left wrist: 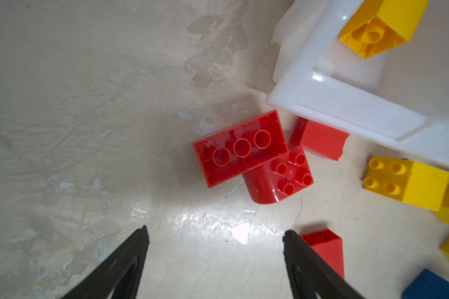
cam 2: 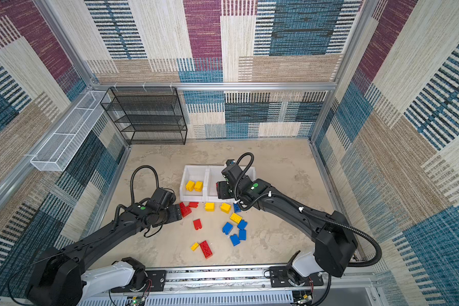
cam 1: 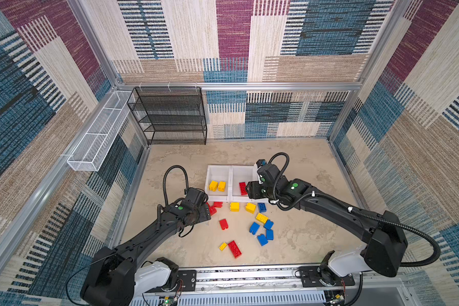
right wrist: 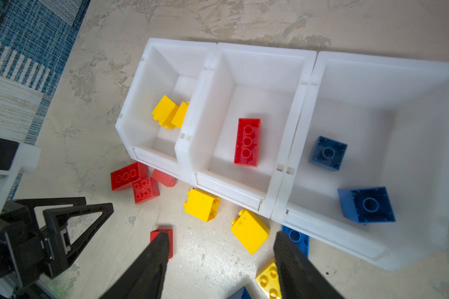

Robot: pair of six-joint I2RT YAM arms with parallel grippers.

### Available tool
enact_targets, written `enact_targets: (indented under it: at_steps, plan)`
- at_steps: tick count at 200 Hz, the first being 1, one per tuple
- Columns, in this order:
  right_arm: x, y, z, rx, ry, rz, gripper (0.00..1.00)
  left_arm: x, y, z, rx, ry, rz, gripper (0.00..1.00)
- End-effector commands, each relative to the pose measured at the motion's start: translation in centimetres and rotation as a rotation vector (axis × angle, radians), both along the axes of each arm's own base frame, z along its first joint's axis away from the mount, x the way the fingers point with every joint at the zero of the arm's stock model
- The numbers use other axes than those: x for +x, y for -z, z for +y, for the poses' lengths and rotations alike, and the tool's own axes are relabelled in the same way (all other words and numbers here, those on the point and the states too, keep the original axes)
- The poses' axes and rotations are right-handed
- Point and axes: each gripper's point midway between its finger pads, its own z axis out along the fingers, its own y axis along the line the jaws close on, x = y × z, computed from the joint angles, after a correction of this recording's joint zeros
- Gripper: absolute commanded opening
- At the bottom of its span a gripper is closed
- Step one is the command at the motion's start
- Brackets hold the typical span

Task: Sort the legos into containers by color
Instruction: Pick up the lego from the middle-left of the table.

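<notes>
**Left hand (left wrist: pixel 215 230) and right hand (right wrist: pixel 221 234) parted and empty by the containers (right wrist: pixel 265 49)**

A beige, mottled, stone-look tabletop (cam 1: pixel 316 164) is enclosed by an aluminium frame and by walls clad in woven patches of blue, maroon and cream. A black wire-mesh rack (cam 1: pixel 170 116) is set against the back wall behind the containers. A long white mesh basket (cam 1: pixel 96 140) is fixed to the side wall beside it.

The left hand is lowered just in front of the containers, at their yellow-filled end, with its fingers spread and only bare tabletop between them. Just ahead of it a red cluster (left wrist: pixel 240 148) is seen: an upturned oblong brick leaned on a square one, and a third lying just beside the containers' front lip. The right hand is held above the containers' front, with its fingers likewise apart and nothing gripped. Loose legos (cam 1: pixel 254 227) in red, yellow and blue are scattered in front of the containers.

Two yellow bricks (right wrist: pixel 166 114) are shown in the end bin in both top views, and a red oblong (right wrist: pixel 247 141) lies in the middle bin. The two blue bricks (right wrist: pixel 327 153) in the third bin are revealed only in the right wrist view, since from above that bin is covered by the right arm.
</notes>
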Motion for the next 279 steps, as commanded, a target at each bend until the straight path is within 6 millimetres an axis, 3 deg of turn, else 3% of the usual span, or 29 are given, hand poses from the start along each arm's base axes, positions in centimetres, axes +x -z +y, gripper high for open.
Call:
enact_targets:
  at_steps: [1,75,115,178,279]
  plan:
    - [0.2,-0.7,-0.1,0.038,0.028,-0.020,0.67,1.7,-0.1,-1.0,-0.063,-0.027,-0.027,0.85]
    - [-0.5,-0.3,-0.6,0.051,0.045,-0.001,0.67,4.3,1.1,-1.6,-0.034,0.002,0.025,0.83]
    - [-0.6,-0.5,-0.7,0.050,0.036,-0.004,0.67,4.2,2.2,-1.2,-0.016,-0.024,0.064,0.82]
    - [-0.9,-0.1,-0.5,0.067,0.032,0.004,0.67,4.5,2.4,-0.5,0.014,-0.046,0.060,0.81]
    - [-1.4,0.5,-0.9,0.073,0.038,0.014,0.67,3.7,2.5,1.2,0.049,-0.067,0.059,0.66]
